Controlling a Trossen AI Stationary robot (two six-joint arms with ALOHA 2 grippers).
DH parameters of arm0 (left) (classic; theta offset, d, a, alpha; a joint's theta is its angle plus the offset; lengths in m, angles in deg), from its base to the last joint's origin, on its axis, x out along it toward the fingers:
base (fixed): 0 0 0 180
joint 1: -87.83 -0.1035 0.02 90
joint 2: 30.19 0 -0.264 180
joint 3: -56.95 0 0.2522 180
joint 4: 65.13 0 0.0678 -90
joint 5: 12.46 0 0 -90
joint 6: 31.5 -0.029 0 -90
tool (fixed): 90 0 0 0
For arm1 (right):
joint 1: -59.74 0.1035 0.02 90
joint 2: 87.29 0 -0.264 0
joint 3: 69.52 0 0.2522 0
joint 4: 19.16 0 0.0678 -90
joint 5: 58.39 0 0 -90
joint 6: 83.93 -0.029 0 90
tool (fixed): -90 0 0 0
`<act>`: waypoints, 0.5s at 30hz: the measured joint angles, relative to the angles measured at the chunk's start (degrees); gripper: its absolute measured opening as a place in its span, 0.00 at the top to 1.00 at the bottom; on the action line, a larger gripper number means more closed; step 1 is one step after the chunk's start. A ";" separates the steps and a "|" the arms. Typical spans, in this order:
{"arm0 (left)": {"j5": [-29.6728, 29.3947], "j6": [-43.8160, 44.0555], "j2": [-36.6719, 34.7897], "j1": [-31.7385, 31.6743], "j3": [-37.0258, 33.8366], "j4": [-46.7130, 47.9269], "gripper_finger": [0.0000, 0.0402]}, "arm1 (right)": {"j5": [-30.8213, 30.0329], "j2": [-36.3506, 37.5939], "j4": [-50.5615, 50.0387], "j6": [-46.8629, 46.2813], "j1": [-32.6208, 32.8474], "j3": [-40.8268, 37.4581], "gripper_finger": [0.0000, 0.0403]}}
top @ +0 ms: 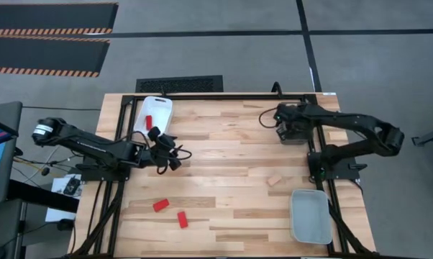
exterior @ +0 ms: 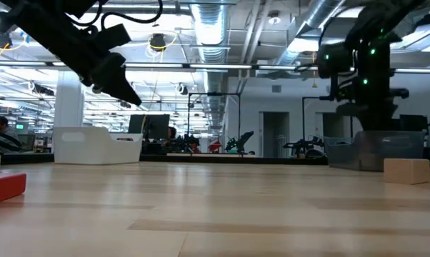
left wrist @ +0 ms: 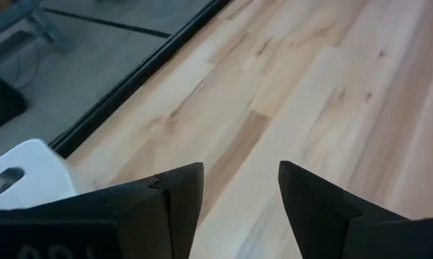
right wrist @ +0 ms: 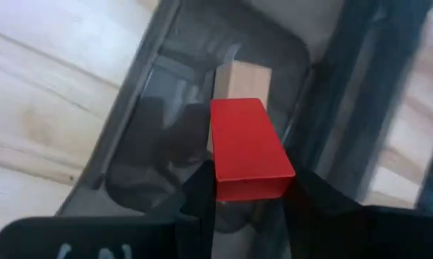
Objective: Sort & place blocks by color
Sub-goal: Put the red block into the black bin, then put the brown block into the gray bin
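Observation:
My right gripper [right wrist: 249, 187] is shut on a red block [right wrist: 247, 144] above a clear tray [right wrist: 144, 93] at the table's far right, where a pale wood block [right wrist: 242, 79] lies inside. My left gripper [left wrist: 239, 187] is open and hangs above bare table near the white tray [top: 153, 111], which holds one red block [top: 149, 120]. Two red blocks [top: 160, 205] [top: 182, 219] lie flat on the table toward the near left. Another wood block [top: 275, 179] rests on the table right of centre. My right gripper pinches the red block between its two fingers, at the block's end nearest the wrist [right wrist: 249, 188]. The block's length runs forward past the fingertips. It is lifted clear, over the clear tray's inside.
A second clear tray [top: 310, 214] sits at the near right corner. The black frame rails [top: 317, 155] run along the table's right and left sides. Open wood surface lies across the table's middle [top: 231, 151]. The room beyond shows in the low view.

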 joint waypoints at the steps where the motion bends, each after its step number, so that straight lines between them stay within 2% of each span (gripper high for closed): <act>1: 0.67 -0.36 0.40 0.00 0.00 -0.22 0.57 | 0.46 -0.68 1.08 1.19 -1.19 -0.35 0.70; 5: 2.42 -0.48 1.96 -0.01 0.00 0.03 0.57 | 2.36 -3.25 5.56 5.16 -4.55 -1.17 0.67; 12: 2.71 -0.30 3.08 -0.04 0.00 0.36 0.57 | 2.79 -6.63 7.84 7.23 -5.07 -1.31 0.35; 15: 2.76 -0.62 3.03 -0.04 0.00 0.52 0.57 | 2.65 -6.41 7.70 7.23 -4.43 -1.35 0.26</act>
